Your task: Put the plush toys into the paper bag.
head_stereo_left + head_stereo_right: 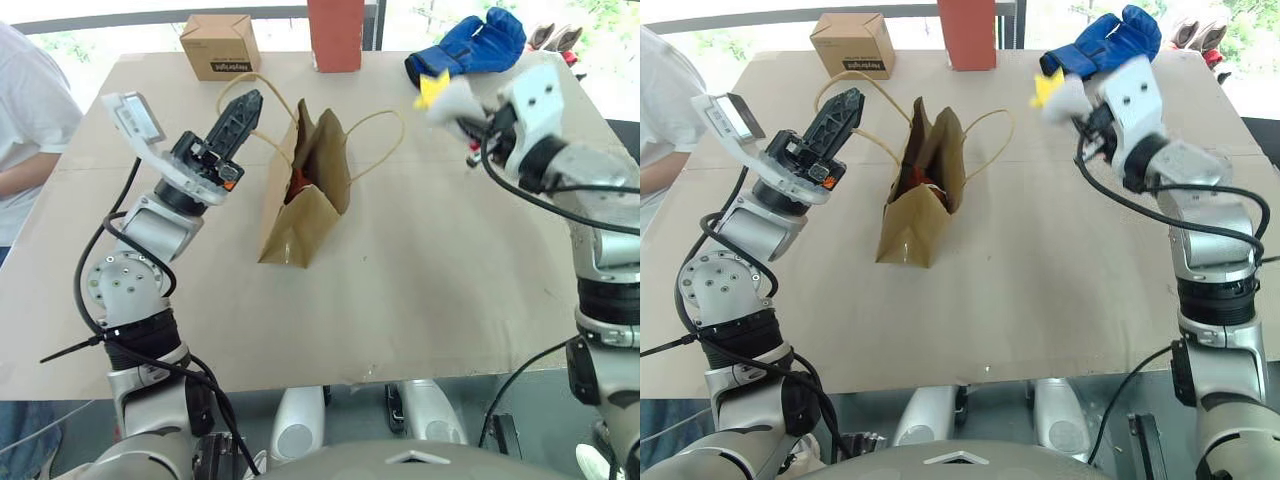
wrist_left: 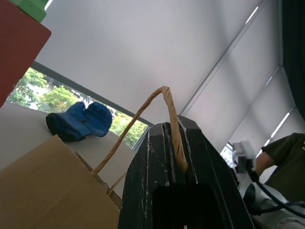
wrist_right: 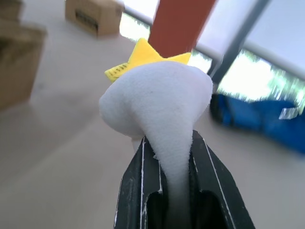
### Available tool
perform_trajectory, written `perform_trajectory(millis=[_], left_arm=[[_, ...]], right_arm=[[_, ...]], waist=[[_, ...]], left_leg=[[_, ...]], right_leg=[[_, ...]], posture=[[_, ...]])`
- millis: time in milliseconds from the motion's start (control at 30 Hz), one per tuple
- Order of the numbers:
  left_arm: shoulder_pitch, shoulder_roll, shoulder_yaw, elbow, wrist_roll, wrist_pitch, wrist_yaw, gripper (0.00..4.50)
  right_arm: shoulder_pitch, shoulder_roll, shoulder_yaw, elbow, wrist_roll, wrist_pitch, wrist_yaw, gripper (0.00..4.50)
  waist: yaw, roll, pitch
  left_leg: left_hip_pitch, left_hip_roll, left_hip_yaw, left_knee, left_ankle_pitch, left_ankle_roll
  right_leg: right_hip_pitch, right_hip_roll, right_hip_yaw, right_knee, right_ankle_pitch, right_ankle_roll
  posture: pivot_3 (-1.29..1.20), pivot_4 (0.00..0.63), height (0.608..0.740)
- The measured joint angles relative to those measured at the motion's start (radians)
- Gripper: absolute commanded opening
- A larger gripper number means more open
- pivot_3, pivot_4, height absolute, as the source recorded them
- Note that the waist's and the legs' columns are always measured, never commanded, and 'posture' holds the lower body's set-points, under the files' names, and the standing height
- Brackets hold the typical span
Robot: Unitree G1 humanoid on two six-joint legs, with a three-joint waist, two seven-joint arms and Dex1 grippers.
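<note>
Left gripper (image 1: pixel 243 108) raised beside the paper bag (image 1: pixel 305 200), fingers pressed together on one twisted handle loop (image 2: pixel 167 107). The lift on that handle likely serves to keep the mouth of the bag pulled open and the bag standing on the counter (image 1: pixel 420 290). The other handle arcs free on the far side of the bag.

Inside the bag's mouth, something reddish-brown shows low between the paper walls; probably the round brown toy already dropped in, though too little is visible to be sure.

Right gripper (image 1: pixel 1080 118) held up above the counter, well apart from the bag on the robot's right. Its fingers pinch the white plush toy (image 3: pixel 157 102) by a narrow part, so the bulk of the toy bulges out past the fingertips; a yellow plush star sticks from the top. The pinch on the thin end leaves the fat end free to enter the bag first.

Behind: a small cardboard box (image 1: pixel 220 45), a red upright carton (image 1: pixel 336 35), a blue boxing glove (image 1: pixel 470 50). A person in a white shirt (image 1: pixel 25 130) stands at the counter's left edge.

Judgement: one toy left to carry over and release above the open mouth.
</note>
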Motion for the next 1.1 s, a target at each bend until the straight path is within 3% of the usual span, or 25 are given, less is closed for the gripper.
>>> perform_trajectory(millis=[133,467,567,733,1000,1100], left_arm=[[0.0,0.002,-0.002,0.0,0.001,-0.001,0.0,0.0],[-0.011,0.005,-0.035,0.0,0.019,-0.006,-0.003,0.0],[-0.01,0.005,-0.034,-0.001,0.029,-0.013,-0.002,0.0],[0.002,-0.006,-0.038,-0.026,0.03,-0.023,0.001,0.0],[0.008,-0.006,-0.033,-0.03,0.029,-0.03,0.014,0.0],[0.01,-0.006,-0.033,-0.033,0.029,-0.032,0.019,0.0]], right_arm=[[-0.064,-0.016,0.102,0.031,-0.06,-0.171,0.052,0.06],[-0.245,0.048,0.271,0.196,-0.115,-0.401,0.225,0.06],[-0.314,0.059,0.239,0.25,-0.11,-0.386,0.208,0.06],[-0.419,0.19,0.065,0.228,0.031,-0.166,0.1,0.06],[-0.233,0.289,0.15,0.111,0.065,-0.022,0.065,0.06],[-0.185,0.267,0.215,0.071,0.032,-0.038,0.069,0.06]], waist=[[0.001,0.0,0.0],[0.001,0.0,0.001],[0.004,0.0,0.001],[0.001,0.0,0.001],[0.001,0.0,0.001],[0.002,0.0,0.001]], left_leg=[[0.0,0.0,0.0,0.0,0.0,0.0],[0.0,0.0,0.0,0.0,0.0,0.0],[-0.001,0.0,0.0,0.0,0.0,0.0],[0.0,0.001,-0.002,-0.001,0.0,0.0],[0.0,0.0,-0.001,-0.001,0.0,0.0],[0.0,0.0,-0.001,-0.001,0.0,0.0]], right_leg=[[0.0,0.0,0.0,0.0,0.0,0.0],[0.0,0.0,-0.001,0.0,0.0,0.0],[0.0,-0.001,-0.001,0.0,0.0,0.0],[0.0,0.0,-0.001,0.001,0.0,-0.001],[-0.001,-0.001,-0.001,0.001,0.0,-0.001],[0.0,-0.001,-0.001,0.001,0.0,0.0]], posture=[[0.0,0.15,0.74],[0.0,0.15,0.74],[0.0,0.15,0.74],[0.0,0.15,0.74],[0.0,0.15,0.74],[0.0,0.15,0.74]])
